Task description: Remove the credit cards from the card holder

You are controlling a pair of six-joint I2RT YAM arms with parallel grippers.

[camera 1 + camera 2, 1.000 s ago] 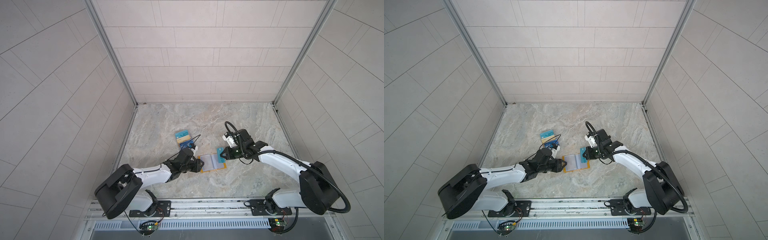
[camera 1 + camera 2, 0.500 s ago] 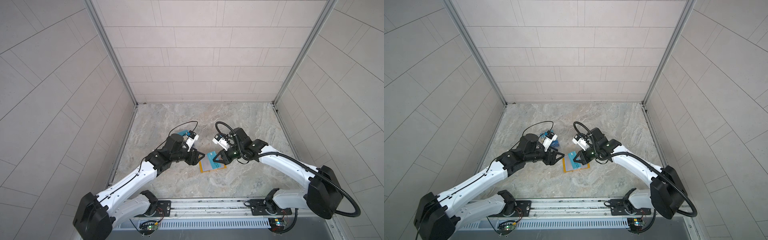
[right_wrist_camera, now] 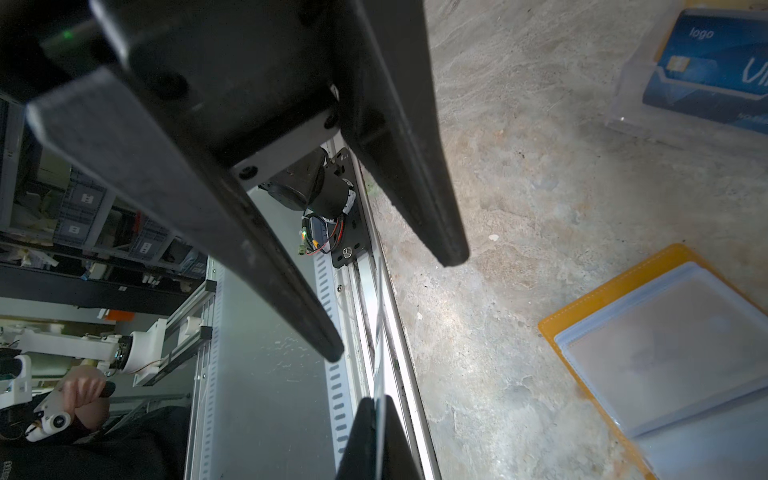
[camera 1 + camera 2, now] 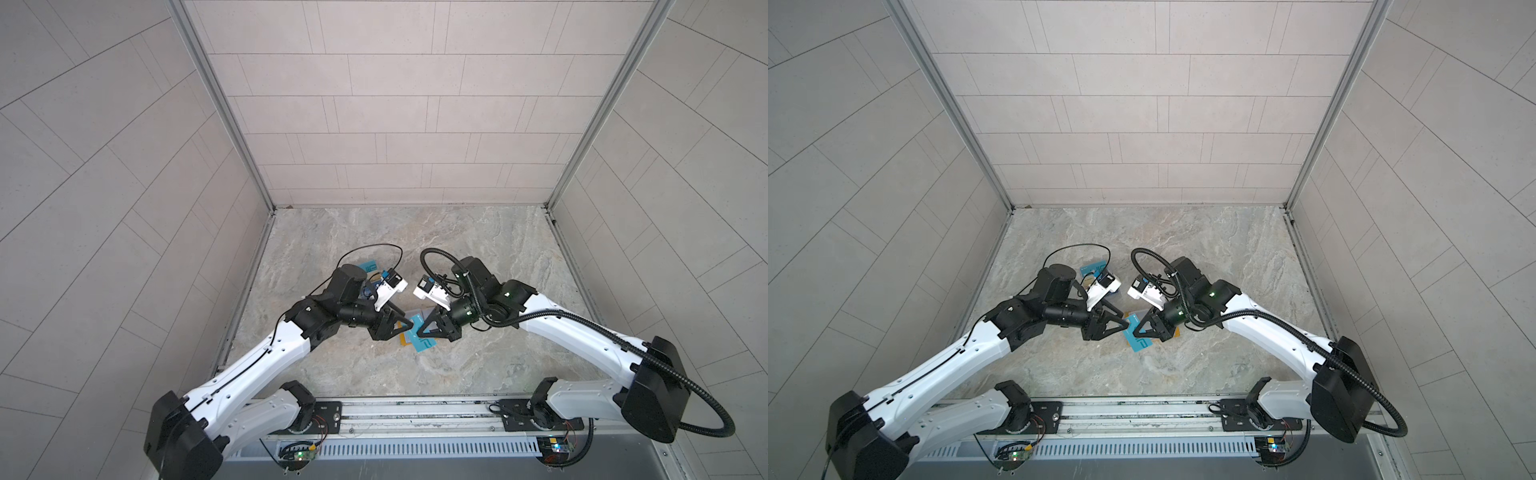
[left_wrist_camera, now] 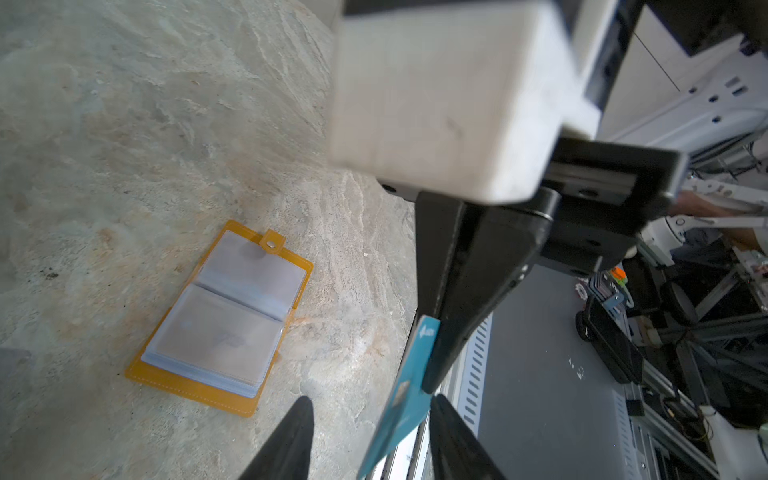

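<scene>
Teal card (image 5: 409, 374) pinched aloft in right gripper (image 4: 420, 332) | left gripper (image 5: 370, 399) part-open astride it | card holder (image 5: 220, 324) open on table (image 5: 124, 124) below | step: likely handover | next: you close left, then free right.

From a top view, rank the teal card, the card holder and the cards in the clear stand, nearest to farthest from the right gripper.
1. The teal card: pinched in the right gripper itself.
2. The card holder: lying open just beneath, slightly to the left.
3. The cards in the clear stand: clearly farthest, back and to the left.
</scene>
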